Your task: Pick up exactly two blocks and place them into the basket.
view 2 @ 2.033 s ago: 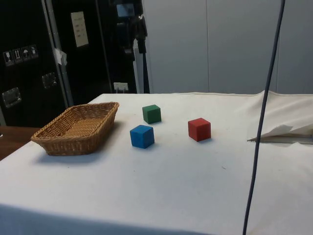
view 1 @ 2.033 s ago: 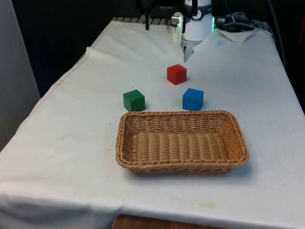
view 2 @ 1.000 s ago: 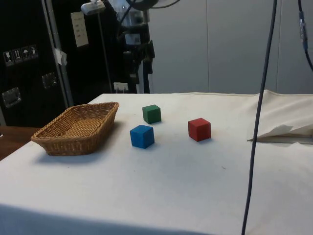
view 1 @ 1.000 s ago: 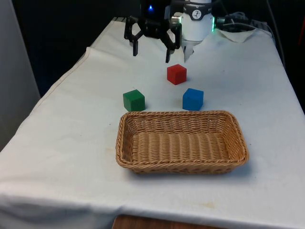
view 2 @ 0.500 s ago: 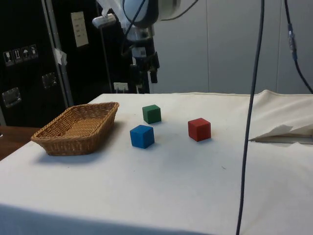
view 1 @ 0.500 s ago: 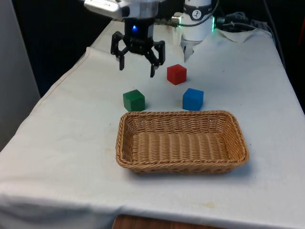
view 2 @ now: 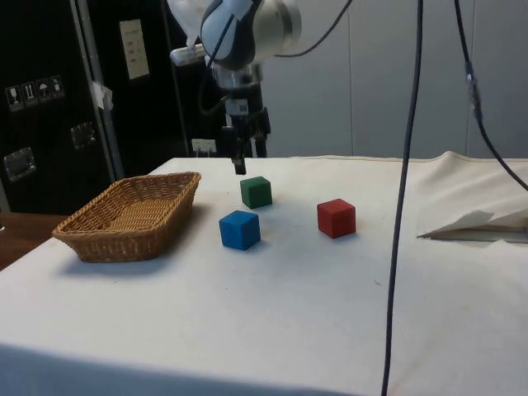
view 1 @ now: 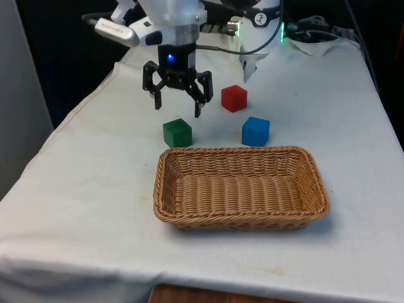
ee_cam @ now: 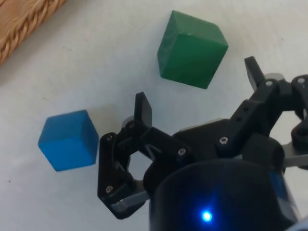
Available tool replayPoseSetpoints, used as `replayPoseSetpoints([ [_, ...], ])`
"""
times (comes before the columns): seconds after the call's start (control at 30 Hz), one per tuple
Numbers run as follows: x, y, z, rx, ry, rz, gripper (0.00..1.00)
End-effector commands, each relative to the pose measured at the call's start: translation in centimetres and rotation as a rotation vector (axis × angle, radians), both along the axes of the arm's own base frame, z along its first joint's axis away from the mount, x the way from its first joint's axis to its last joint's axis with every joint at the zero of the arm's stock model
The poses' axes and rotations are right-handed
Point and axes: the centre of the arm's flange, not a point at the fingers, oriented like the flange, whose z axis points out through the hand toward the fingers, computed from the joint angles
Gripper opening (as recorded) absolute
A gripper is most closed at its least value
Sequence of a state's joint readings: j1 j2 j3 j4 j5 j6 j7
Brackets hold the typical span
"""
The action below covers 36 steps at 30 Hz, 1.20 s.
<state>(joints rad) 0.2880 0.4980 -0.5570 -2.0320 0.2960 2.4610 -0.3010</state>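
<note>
the table [view 1: 95,189] was covered by a white cloth, wrinkled toward its far end, with dark cabinets [view 2: 49,99] and a pale wall [view 2: 346,74] behind it in the side view. half a second before, the tool [view 1: 177,106] had hung higher and farther back; it had since come down and forward, and hovered just above and behind the green block [view 1: 177,132], not touching it, its fingers spread wide and pointing down at the cloth. the green block sat square on the cloth, one corner turned toward the wicker basket [view 1: 315,189], which lay just beyond it with its long axis running across the front view. the blue block [view 1: 255,130] stood off to the tool's side, near the basket's rim, and the red block [view 1: 234,98] sat behind that, farther back than the tool. none of the blocks had shifted.
</note>
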Motion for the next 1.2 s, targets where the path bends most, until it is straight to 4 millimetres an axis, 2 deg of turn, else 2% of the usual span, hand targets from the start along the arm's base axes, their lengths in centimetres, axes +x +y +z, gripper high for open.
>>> replayPoseSetpoints([
  [0.0,0.1,0.0,-0.3,0.013,-0.006,0.000,1.00],
  [0.43,0.5,0.0,-2.8,0.059,-0.008,-0.026,1.00],
  [1.17,0.6,-0.1,-5.6,0.063,0.014,-0.043,1.00],
])
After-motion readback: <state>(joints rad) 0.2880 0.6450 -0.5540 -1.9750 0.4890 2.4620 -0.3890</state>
